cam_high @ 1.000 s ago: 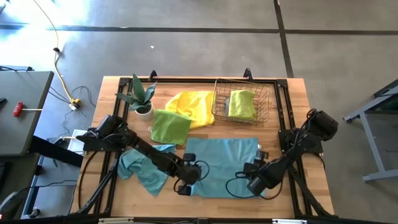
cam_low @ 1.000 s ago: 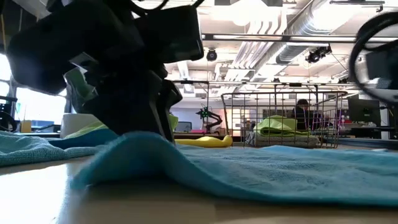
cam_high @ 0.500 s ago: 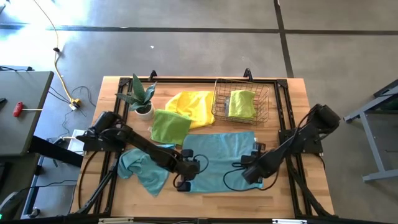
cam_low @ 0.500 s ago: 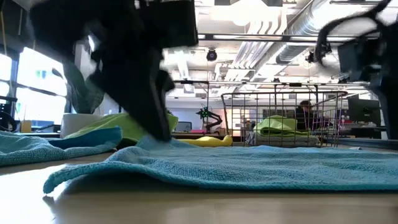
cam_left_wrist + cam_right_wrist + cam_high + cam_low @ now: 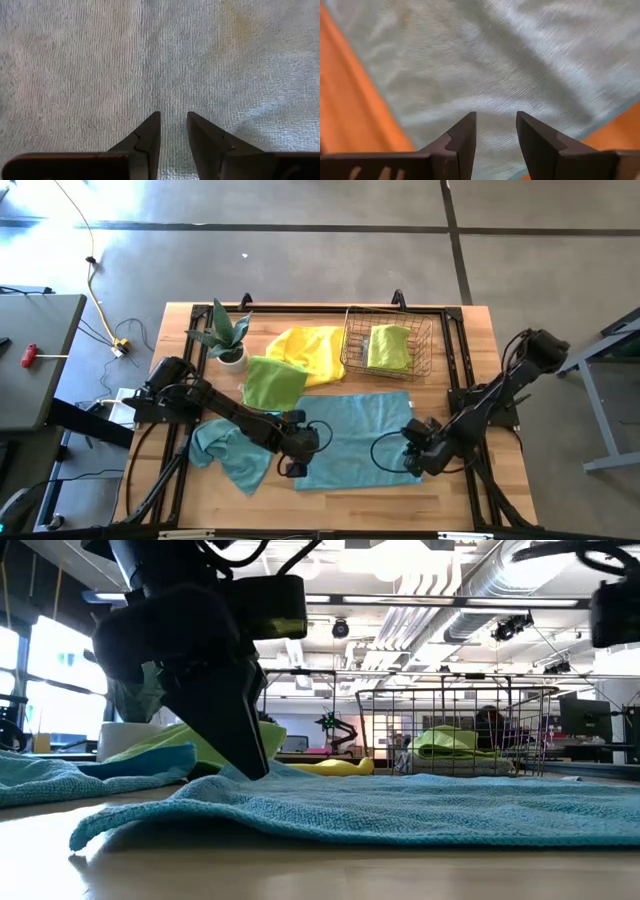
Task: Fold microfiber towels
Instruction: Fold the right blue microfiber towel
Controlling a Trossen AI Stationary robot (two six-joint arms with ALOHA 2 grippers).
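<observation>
Towel under both claws

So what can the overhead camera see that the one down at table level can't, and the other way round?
Only the overhead view shows the whole layout: the spread teal towel with the left gripper and right gripper at its near corners, a crumpled teal towel, the potted plant, and the room's floor.

Only the table-level view shows the room behind, with its ceiling ducts and a person, and the towel's edge lifting off the wood.

Both show the wire basket holding a green towel, and the yellow towel.
</observation>
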